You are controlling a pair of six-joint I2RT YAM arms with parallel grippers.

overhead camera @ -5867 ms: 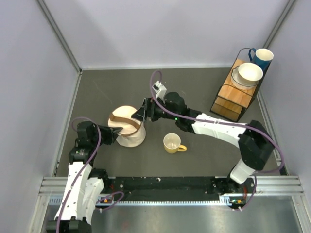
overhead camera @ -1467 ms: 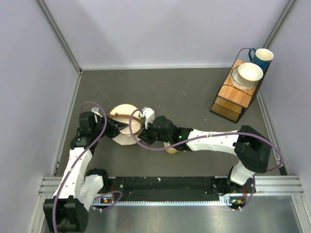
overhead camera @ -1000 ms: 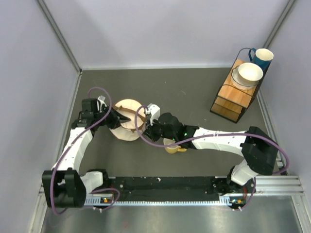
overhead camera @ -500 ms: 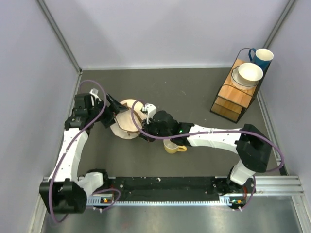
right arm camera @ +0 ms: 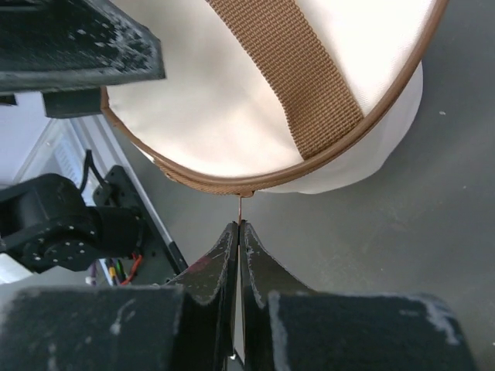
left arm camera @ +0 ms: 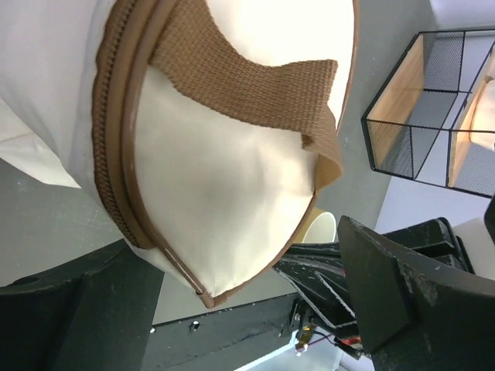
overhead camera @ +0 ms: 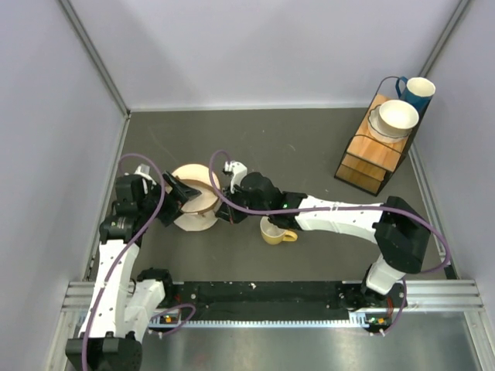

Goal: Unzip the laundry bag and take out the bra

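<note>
The laundry bag (overhead camera: 193,207), a round cream drum with brown strap and rim trim, lies tilted left of centre on the dark table. My left gripper (overhead camera: 175,202) is open, with one finger on each side of the bag's left edge. In the left wrist view the bag (left arm camera: 224,154) fills the space above my left gripper (left arm camera: 232,255), and I cannot tell if the fingers (left arm camera: 410,301) touch it. My right gripper (right arm camera: 238,226) is shut on the thin copper zipper pull (right arm camera: 240,207) hanging from the bag's brown rim (right arm camera: 255,185). The bra is hidden.
A yellow mug (overhead camera: 272,228) stands just right of the bag, under the right arm. At the back right a wire rack with a wooden shelf (overhead camera: 370,158) carries a white bowl (overhead camera: 397,116) and a blue mug (overhead camera: 418,91). Grey walls close three sides.
My left gripper has opened, let go of the bag and risen slightly. The right gripper has shut at the rim. The bag has shifted slightly.
</note>
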